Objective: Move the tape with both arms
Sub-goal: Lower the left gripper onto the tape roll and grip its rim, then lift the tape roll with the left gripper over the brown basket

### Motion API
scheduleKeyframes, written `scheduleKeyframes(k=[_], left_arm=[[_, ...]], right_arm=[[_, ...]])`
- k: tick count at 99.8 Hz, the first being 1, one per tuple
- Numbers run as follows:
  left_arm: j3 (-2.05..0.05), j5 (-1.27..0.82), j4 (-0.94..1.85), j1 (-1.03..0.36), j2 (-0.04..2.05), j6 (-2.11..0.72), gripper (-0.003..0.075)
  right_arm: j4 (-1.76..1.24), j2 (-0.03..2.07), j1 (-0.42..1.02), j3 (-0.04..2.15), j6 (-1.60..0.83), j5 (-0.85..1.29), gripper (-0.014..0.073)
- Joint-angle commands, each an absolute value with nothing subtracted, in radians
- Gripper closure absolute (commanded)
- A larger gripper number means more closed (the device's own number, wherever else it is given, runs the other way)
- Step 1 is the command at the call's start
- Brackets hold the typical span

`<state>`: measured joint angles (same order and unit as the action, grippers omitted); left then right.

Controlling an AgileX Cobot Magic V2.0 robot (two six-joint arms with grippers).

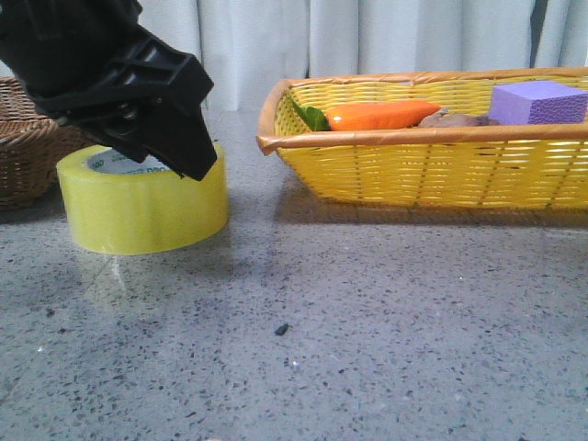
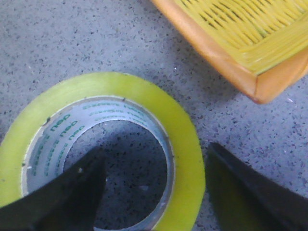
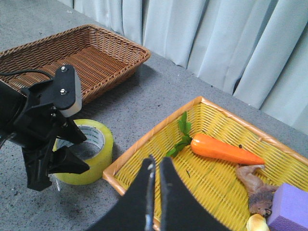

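The tape [image 1: 142,207] is a wide yellow roll lying flat on the grey table, its white core printed with green letters [image 2: 57,130]. My left gripper [image 2: 155,149] is open just above it. One finger [image 2: 72,192] hangs over the core hole and the other finger [image 2: 245,192] is outside the roll, so the jaws straddle the yellow wall [image 2: 185,134] without touching it. In the front view the black left gripper [image 1: 175,152] hides the roll's top rear. My right gripper [image 3: 156,161] is shut and empty, raised over the near corner of the yellow basket [image 3: 144,139].
The yellow basket [image 1: 413,138] stands to the right of the tape and holds an orange carrot [image 1: 381,115], a purple foam block [image 1: 537,103] and a brown toy [image 3: 255,185]. A brown wicker basket [image 1: 23,156] sits behind the tape at the left.
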<state>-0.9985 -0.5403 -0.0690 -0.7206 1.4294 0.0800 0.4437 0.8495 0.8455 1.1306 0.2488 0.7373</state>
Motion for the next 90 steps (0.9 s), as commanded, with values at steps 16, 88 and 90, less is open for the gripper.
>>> scheduleKeyframes(k=[16,88,90], left_arm=[[-1.030,-0.490,-0.068,-0.726,1.446,0.080,0.0300],[-1.030,-0.483,-0.068,-0.726,1.455,0.080,0.0663],[-1.030,-0.483,-0.068,-0.726,1.455,0.080,0.0668]], right_arm=[[0.479,0.839,0.846,1.156,0.249,0.674,0.0660],[0.473,0.839,0.846,1.156,0.249,0.705,0.0660],[0.473,0.839,0.846,1.156,0.249,0.707,0.0660]])
